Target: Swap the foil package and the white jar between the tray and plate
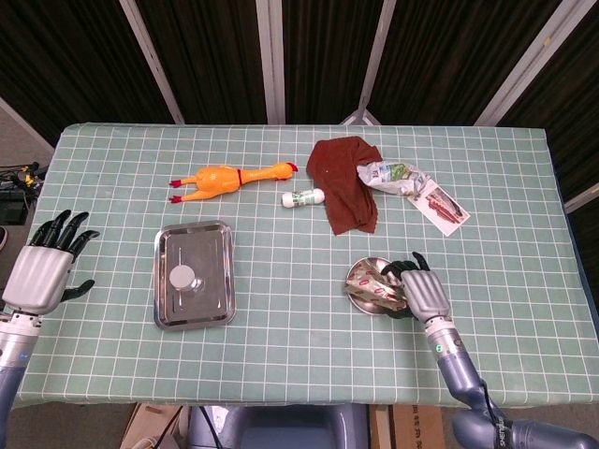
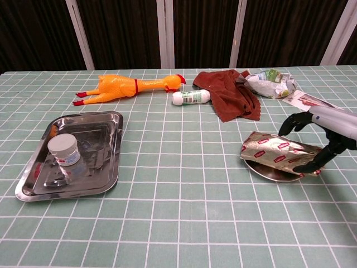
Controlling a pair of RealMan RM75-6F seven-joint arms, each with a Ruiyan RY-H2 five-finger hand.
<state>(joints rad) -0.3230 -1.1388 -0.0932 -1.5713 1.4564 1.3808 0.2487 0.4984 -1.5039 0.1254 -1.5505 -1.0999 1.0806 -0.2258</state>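
The crinkled foil package point(image 1: 372, 288) point(image 2: 276, 154) lies flat across the round steel plate point(image 1: 357, 276) point(image 2: 262, 171) at the right. My right hand point(image 1: 423, 295) point(image 2: 326, 139) is at the package's right end and has let go of it. Its fingers arch over the far side and its thumb is against the near edge. The white jar point(image 1: 182, 277) point(image 2: 62, 149) stands in the steel tray point(image 1: 217, 245) point(image 2: 106, 125) at the left. My left hand point(image 1: 45, 268) hovers off the table's left edge with fingers apart, holding nothing.
A yellow rubber chicken point(image 1: 229, 178) point(image 2: 131, 86) lies behind the tray. A small white bottle point(image 1: 303, 198) point(image 2: 191, 97), a brown cloth point(image 1: 346, 182) point(image 2: 234, 100), a crumpled wrapper point(image 1: 393, 176) point(image 2: 271, 82) and a leaflet point(image 1: 440, 206) lie behind the plate.
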